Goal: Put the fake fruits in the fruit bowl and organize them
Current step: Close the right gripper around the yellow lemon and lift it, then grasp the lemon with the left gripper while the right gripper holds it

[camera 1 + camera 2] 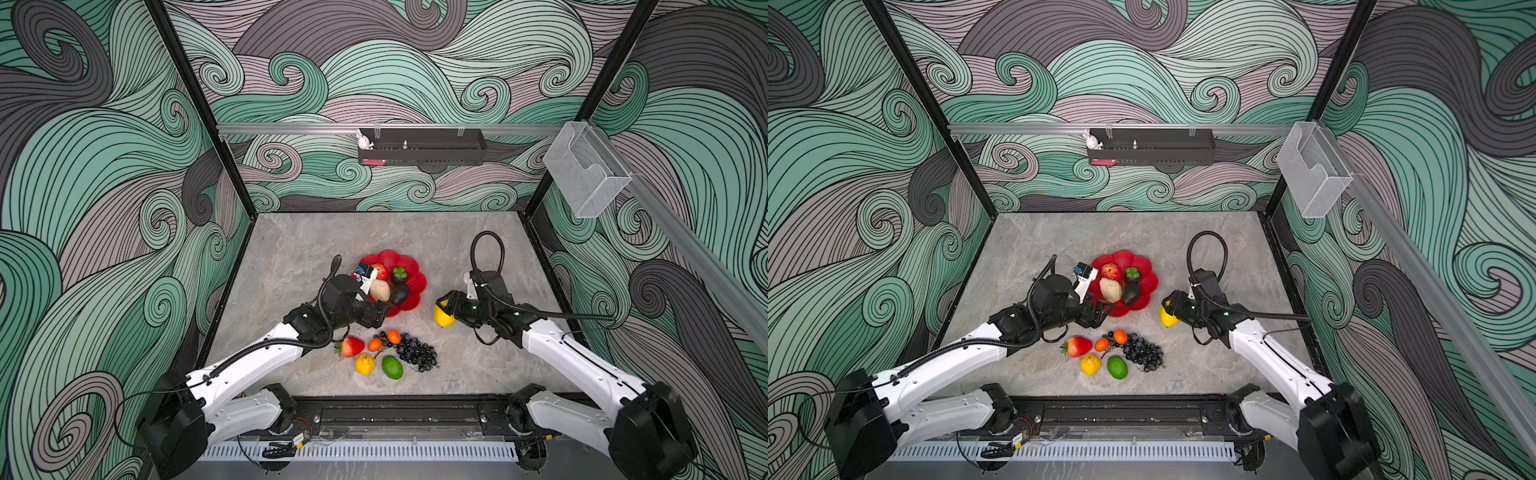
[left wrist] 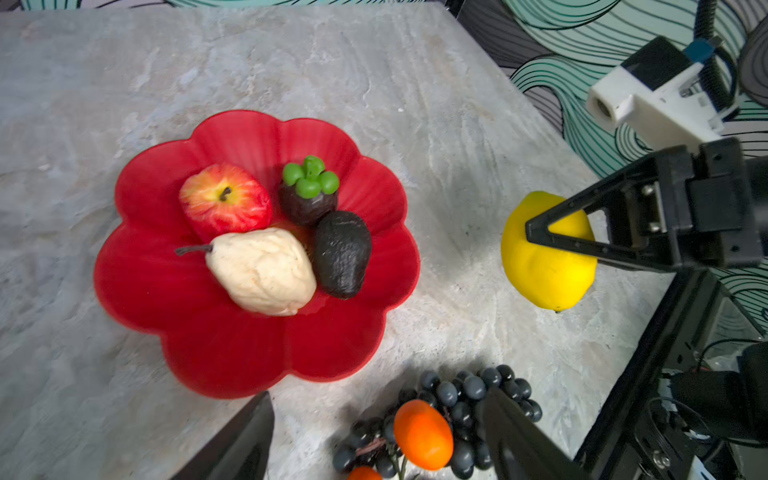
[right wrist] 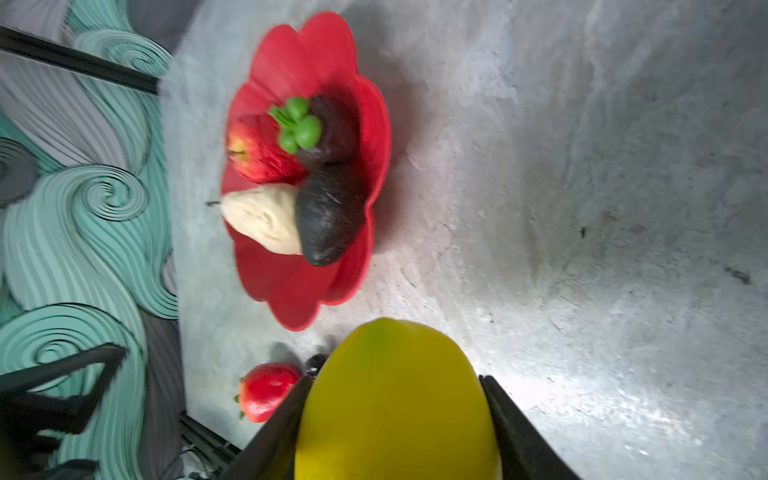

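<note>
Right wrist: our right tool [image 3: 395,379] pinches the lemon [image 3: 395,419].
Left tool [image 2: 378,397]: spread, empty.
Next: we carry it into the fruit bowl [image 2: 232,353].

Left arm [image 1: 257,361] jaws spread (right arm [image 1: 582,365] jaws clamped)

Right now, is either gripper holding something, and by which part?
The right gripper grips the yellow lemon across its wide middle, a finger on each side. The left gripper is open and empty.

Grey tabletop [image 1: 311,249]: fruit bowl [image 1: 390,257], grapes [image 1: 417,353], lime [image 1: 392,367]
</note>
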You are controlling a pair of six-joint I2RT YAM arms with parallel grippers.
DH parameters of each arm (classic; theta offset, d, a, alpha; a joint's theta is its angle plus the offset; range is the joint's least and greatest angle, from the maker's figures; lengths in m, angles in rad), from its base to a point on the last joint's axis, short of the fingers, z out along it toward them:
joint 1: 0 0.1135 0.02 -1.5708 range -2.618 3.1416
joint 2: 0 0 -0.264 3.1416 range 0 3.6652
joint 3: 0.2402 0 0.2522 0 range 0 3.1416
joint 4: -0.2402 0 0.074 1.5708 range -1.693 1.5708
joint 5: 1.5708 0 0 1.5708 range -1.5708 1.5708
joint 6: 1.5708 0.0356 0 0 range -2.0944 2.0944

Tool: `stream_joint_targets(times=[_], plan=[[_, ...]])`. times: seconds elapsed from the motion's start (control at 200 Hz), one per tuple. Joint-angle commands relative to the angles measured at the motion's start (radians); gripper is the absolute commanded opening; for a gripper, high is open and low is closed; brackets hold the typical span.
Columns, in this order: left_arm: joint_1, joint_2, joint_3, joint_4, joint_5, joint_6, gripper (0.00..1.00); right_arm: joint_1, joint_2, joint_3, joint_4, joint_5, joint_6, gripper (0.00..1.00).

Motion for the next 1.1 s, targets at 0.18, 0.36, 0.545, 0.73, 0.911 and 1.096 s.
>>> stream_joint_targets(times=[0.18,0.36,0.545,0.73,0.911,1.096], plan=[[-0.097,0.016,0.004,0.278,0.056,0.068,0.81,0.009,-0.03,-0.015,0.277,-0.103,0.283,0.56],[-0.163,0.082,0.026,0.369,0.003,0.076,0.8,0.062,-0.028,-0.022,0.348,-0.064,0.354,0.55],[-0.205,0.132,0.049,0.374,-0.087,0.078,0.81,0.105,-0.043,-0.034,0.386,-0.022,0.391,0.54],[-0.209,0.154,0.051,0.398,-0.111,0.054,0.82,0.128,-0.051,-0.038,0.403,-0.011,0.402,0.54],[-0.209,0.183,0.066,0.403,-0.109,0.025,0.83,0.157,-0.044,-0.05,0.441,-0.011,0.421,0.53],[-0.209,0.191,0.067,0.418,-0.111,0.021,0.83,0.162,-0.072,-0.053,0.431,0.003,0.414,0.52]])
